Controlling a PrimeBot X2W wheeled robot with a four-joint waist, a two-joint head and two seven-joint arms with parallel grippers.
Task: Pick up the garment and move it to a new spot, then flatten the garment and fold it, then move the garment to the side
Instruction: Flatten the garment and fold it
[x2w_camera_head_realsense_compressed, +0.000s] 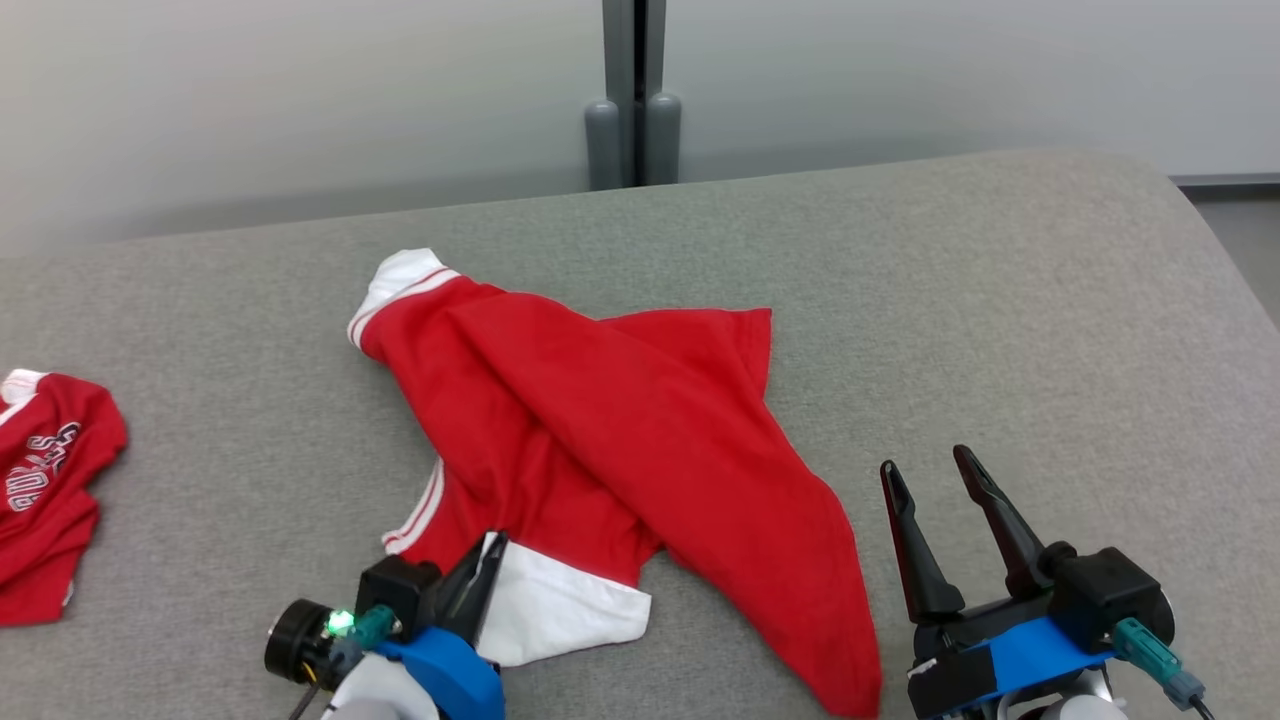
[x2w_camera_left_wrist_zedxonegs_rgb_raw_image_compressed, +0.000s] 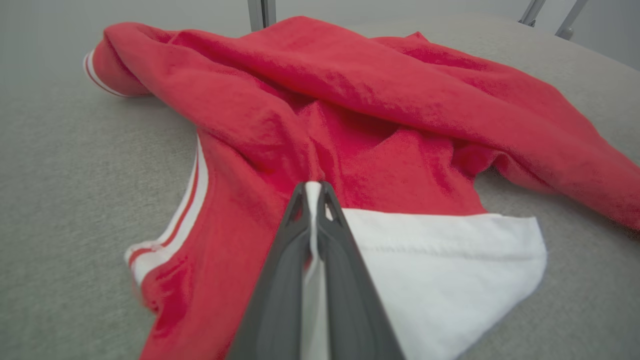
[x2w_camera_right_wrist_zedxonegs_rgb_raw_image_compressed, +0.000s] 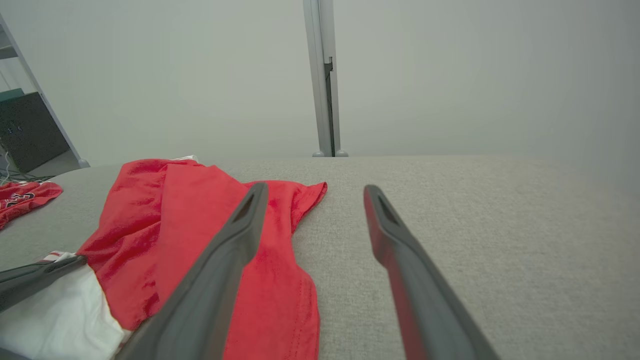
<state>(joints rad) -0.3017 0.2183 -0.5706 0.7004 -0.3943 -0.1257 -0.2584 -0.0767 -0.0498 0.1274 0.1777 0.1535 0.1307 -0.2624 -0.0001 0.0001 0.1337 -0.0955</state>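
The garment (x2w_camera_head_realsense_compressed: 610, 430) is a red shirt with white trim, lying crumpled and twisted on the grey table. My left gripper (x2w_camera_head_realsense_compressed: 490, 555) sits at the garment's near edge, shut on the white sleeve band. In the left wrist view the two fingers (x2w_camera_left_wrist_zedxonegs_rgb_raw_image_compressed: 315, 192) pinch a fold of white cloth where it meets the red fabric (x2w_camera_left_wrist_zedxonegs_rgb_raw_image_compressed: 350, 125). My right gripper (x2w_camera_head_realsense_compressed: 925, 470) hovers open to the right of the garment, nothing between its fingers. The right wrist view has the garment (x2w_camera_right_wrist_zedxonegs_rgb_raw_image_compressed: 200, 220) to the left of that gripper (x2w_camera_right_wrist_zedxonegs_rgb_raw_image_compressed: 312, 192).
A second red shirt with white lettering (x2w_camera_head_realsense_compressed: 45, 480) lies crumpled at the table's far left edge. The grey table (x2w_camera_head_realsense_compressed: 1050, 330) stretches right of the garment. A grey post (x2w_camera_head_realsense_compressed: 633, 95) stands behind the table against a pale wall.
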